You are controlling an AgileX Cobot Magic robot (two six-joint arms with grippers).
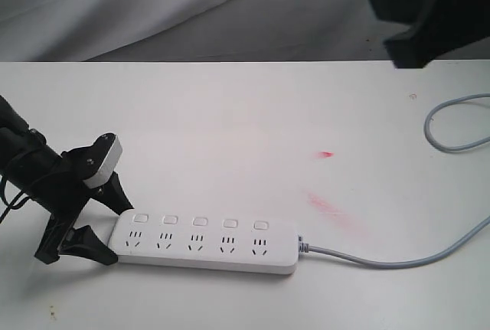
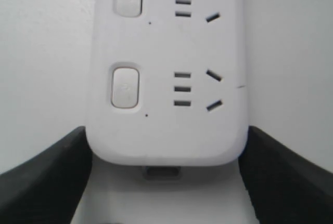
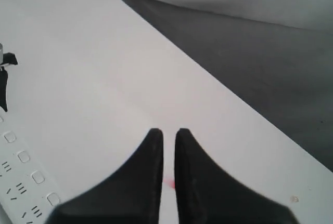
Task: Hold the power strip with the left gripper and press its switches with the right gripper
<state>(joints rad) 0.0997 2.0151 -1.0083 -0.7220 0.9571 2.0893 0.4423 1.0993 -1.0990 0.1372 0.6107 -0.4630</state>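
Note:
The long white power strip [image 1: 203, 246] lies flat near the table's front edge, its five switches [image 1: 200, 221] in a row above the outlet sets. My left gripper [image 1: 116, 232] grips the strip's left end, one black finger on each long side. The left wrist view shows both fingers [image 2: 57, 172] pressed against the strip [image 2: 166, 52], with the end switch [image 2: 125, 86] just beyond them. My right gripper [image 1: 383, 22] hangs high at the back right, far from the strip. Its fingers [image 3: 156, 172] are nearly together with nothing between them; the strip [image 3: 21, 182] lies well off to one side.
The thin grey cord [image 1: 398, 261] runs right from the strip and loops back at the far right edge [image 1: 452, 127]. Two red smears [image 1: 333, 209] mark the white table right of centre. A grey cloth backdrop [image 1: 191, 8] hangs behind the table's far edge.

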